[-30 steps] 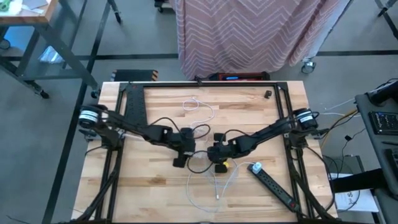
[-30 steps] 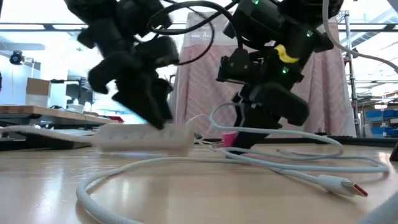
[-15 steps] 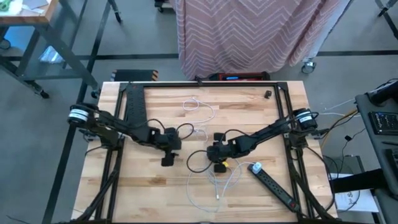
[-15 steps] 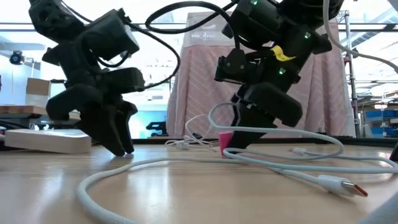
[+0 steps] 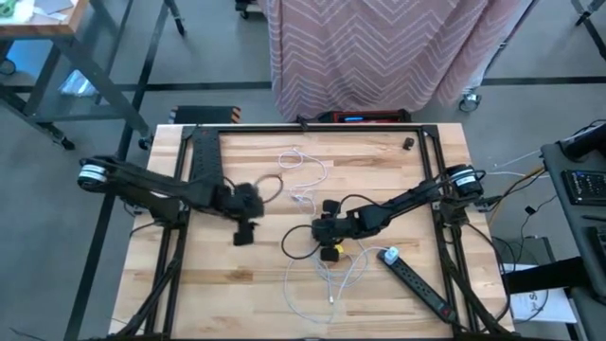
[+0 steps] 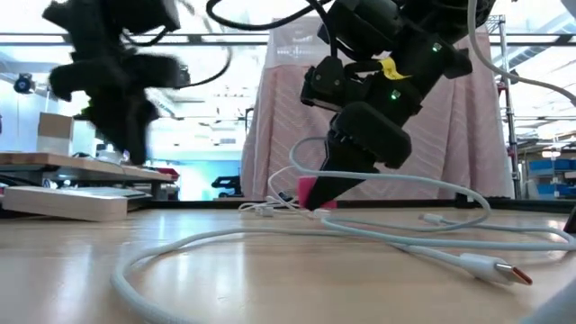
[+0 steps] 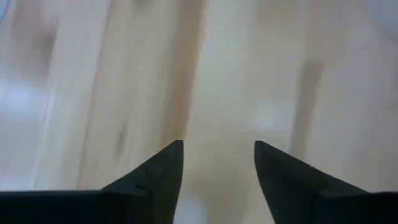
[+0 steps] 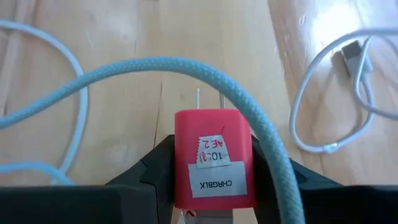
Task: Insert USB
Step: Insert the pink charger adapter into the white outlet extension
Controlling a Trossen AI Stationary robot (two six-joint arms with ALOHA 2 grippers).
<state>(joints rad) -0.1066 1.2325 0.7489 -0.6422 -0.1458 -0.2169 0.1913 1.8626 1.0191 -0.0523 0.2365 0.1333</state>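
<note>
The left gripper (image 7: pixel 217 163) hangs over the table's left half, fingers parted and empty. The right gripper (image 8: pixel 213 163) sits mid-table, clamped

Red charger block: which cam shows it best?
Right wrist view: the red charger block fills the frame between the right claw fingers, label and two prongs visible. Low view shows a pink sliver under the claw. High view hides it; left wrist view sees only table.

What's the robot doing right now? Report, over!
Right gripper shut on red charger. Left gripper open, holding nothing, over bare table. Pale cable draped across charger. Over.
</note>
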